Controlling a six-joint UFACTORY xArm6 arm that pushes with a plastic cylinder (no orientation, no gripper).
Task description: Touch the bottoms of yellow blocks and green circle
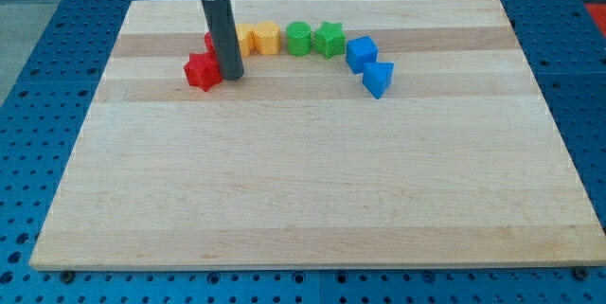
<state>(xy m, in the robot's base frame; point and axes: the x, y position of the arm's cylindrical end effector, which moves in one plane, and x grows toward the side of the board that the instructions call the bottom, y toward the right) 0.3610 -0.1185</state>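
Two yellow blocks sit side by side near the view's top: one (245, 38) partly behind my rod, the other (267, 36) a hexagon-like block to its right. The green circle (298, 38) stands just right of them, with a green star (329, 38) beside it. My tip (232, 78) rests on the board just below the left yellow block and right against a red star (201, 70). Another red block (211, 42) is mostly hidden behind the rod.
A blue cube-like block (361, 53) and a blue triangular block (378, 79) lie right of the green star. The wooden board (303, 181) lies on a blue perforated table (38, 77).
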